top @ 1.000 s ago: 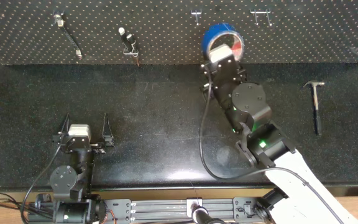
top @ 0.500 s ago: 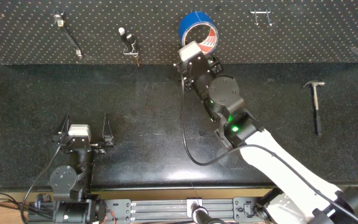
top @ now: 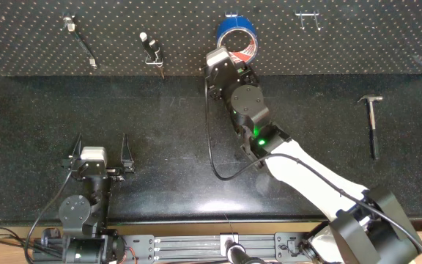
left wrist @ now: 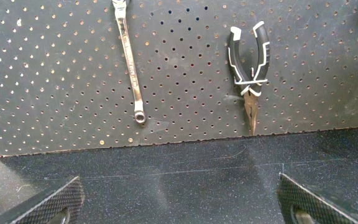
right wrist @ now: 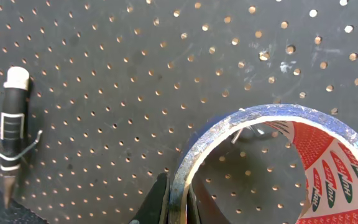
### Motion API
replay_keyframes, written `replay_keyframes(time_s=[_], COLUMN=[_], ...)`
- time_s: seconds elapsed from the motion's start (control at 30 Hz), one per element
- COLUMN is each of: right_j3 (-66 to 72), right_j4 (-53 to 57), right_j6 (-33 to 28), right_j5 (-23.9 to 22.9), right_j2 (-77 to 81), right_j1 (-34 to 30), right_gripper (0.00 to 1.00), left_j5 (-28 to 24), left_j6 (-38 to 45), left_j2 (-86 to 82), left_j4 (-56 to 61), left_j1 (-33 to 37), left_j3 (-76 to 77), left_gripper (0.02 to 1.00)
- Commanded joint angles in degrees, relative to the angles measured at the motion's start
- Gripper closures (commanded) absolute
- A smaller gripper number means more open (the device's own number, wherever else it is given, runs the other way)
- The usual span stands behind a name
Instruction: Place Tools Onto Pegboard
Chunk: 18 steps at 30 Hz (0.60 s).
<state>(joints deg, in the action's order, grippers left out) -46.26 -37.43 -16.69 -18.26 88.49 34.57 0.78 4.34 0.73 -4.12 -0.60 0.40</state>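
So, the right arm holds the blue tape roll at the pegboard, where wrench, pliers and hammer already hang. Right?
No: the top view shows the hammer lying on the table, not hanging. The right arm's fingers do hold the blue tape roll at the pegboard, where the wrench and pliers hang.

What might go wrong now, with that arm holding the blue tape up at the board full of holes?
The right gripper pinches the tape roll by only one thin spot on its wall, so it may twist or slip. The hook seen through the roll's opening is small; released off it, the roll would likely fall.
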Motion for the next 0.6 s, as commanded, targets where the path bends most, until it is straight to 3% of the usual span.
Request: replay_keyframes(time_s=[0.03,0.23,0.6], right_j3=[-0.9,-0.9,-0.9], right_j4=[-3.8,-9.6,-13.4], right_j6=[-3.9,-7.5,-7.6], right_j5=[-2.3,-2.3,-2.3], right_j2=[3.1,6.6,10.0], right_j1=[0.3,0.1,-0.7], right_gripper=[0.925,0.921,0.925], left_j5=[-0.6,-0.6,-0.6], left_j6=[0.7,0.7,0.7], left_j2=[-0.5,-0.5,-0.5], left_j4=[-0.4,-0.4,-0.4], left_j1=[-0.3,-0.3,-0.3], left_j3=[-0.1,-0.1,-0.1], left_gripper=[0.023,0.023,0.023])
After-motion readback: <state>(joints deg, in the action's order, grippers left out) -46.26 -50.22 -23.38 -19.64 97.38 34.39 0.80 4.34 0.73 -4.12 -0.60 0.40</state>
